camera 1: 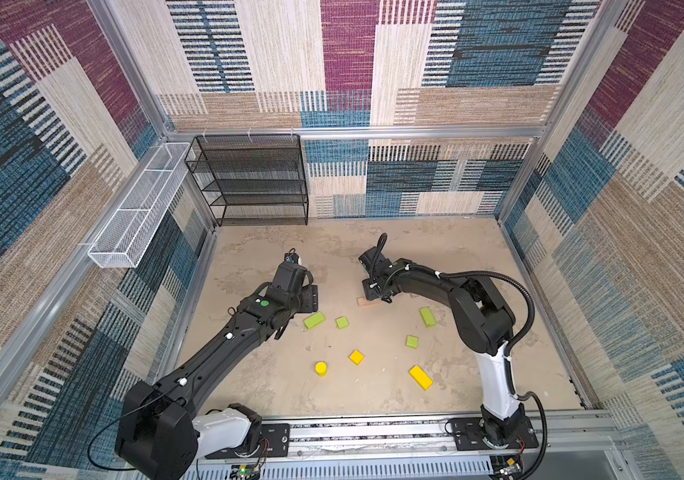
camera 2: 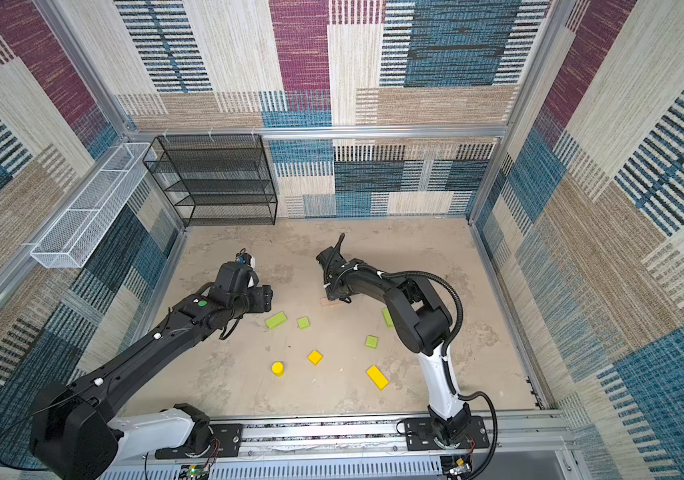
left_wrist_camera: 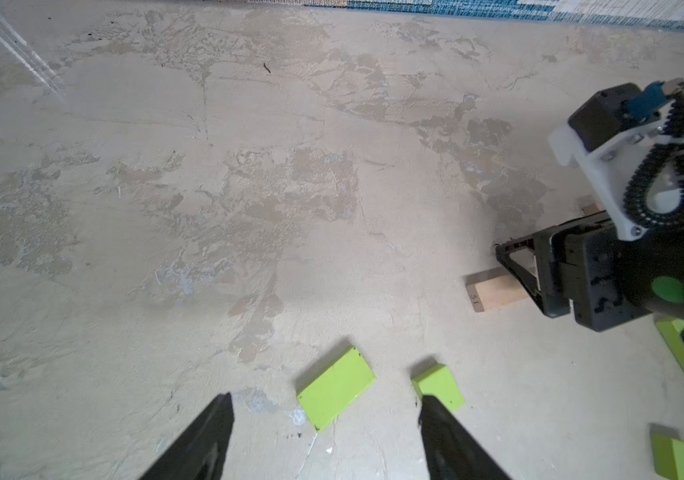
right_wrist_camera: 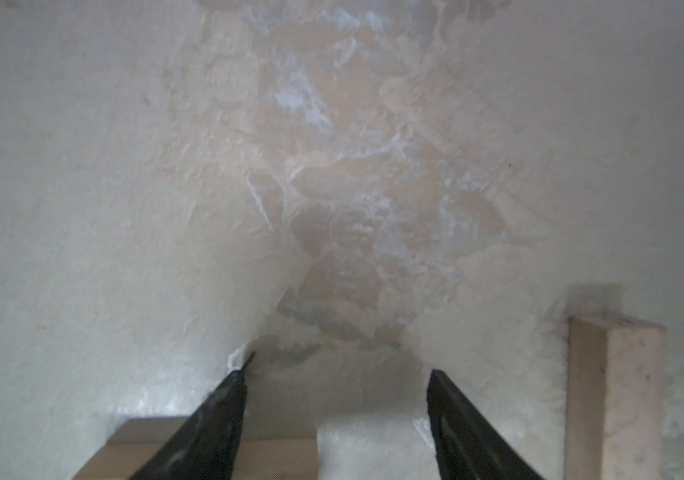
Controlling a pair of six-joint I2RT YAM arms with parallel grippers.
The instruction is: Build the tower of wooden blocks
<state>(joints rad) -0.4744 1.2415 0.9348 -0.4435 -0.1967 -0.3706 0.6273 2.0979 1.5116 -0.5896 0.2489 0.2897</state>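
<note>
On rough, mottled beige tabletop [camera 1: 269,270]: wood blocks scattered flat, none stacked, no tower. Lime-green long block [camera 1: 314,320] and green cube [camera 1: 342,322] side by side; smooth yellow cylinder [camera 1: 320,368] upright nearer front. Right gripper [right_wrist_camera: 338,372] low over bare tan plank [camera 1: 367,302], fingers apart, not clamping. Right wrist view shows second plank [right_wrist_camera: 623,395] just beside, largely hidden under arm in both top views. Left gripper [left_wrist_camera: 325,399] spread, empty, green long block just ahead
</note>
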